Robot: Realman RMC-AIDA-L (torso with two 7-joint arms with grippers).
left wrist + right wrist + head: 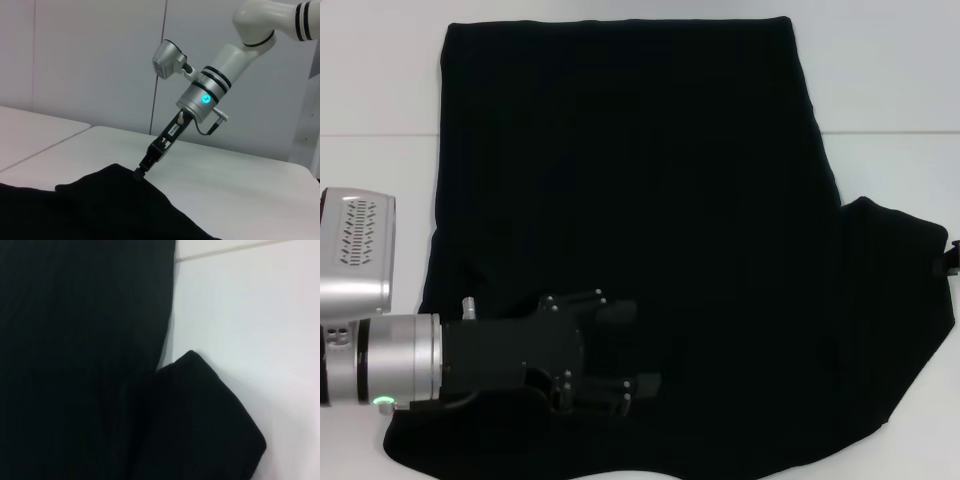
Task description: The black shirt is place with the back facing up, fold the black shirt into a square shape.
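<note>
No legible text, brand, number or sign appears in any view. The black shirt (pixel 640 220) shows plain fabric only, with no lettering on its upper face. In the left wrist view, a small white label (pixel 174 130) sits on the black body of the right gripper (pixel 138 173), well across the table; its dark marks are too small to read.

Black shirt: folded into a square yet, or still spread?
Partly folded: the black shirt lies flat, right sleeve still out, left side already straight under the left claw.
</note>
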